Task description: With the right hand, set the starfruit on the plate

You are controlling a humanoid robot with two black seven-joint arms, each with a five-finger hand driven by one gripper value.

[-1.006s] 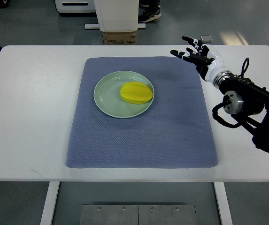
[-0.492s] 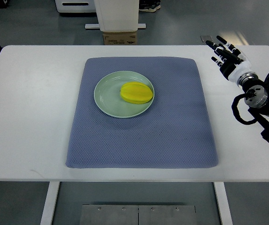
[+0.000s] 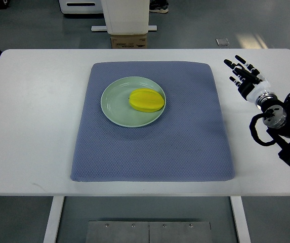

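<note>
A yellow starfruit (image 3: 147, 99) lies on the right half of a pale green plate (image 3: 115, 103), which sits on the upper part of a blue-grey mat (image 3: 155, 147). My right hand (image 3: 242, 74) is over the white table to the right of the mat, far from the plate. Its black fingers (image 3: 232, 65) are spread and hold nothing. The right arm (image 3: 281, 121) comes in from the right edge. No left arm shows.
The white table (image 3: 33, 116) carries the mat. Beyond its far edge stand a white pedestal (image 3: 127, 15) and a cardboard box (image 3: 128, 40) on the grey floor. A small grey square (image 3: 222, 42) lies on the floor at the back right.
My right hand has drawn back from the mat's top right corner to the right and then slightly toward the near side, staying spread and empty. The starfruit and plate have not moved.
</note>
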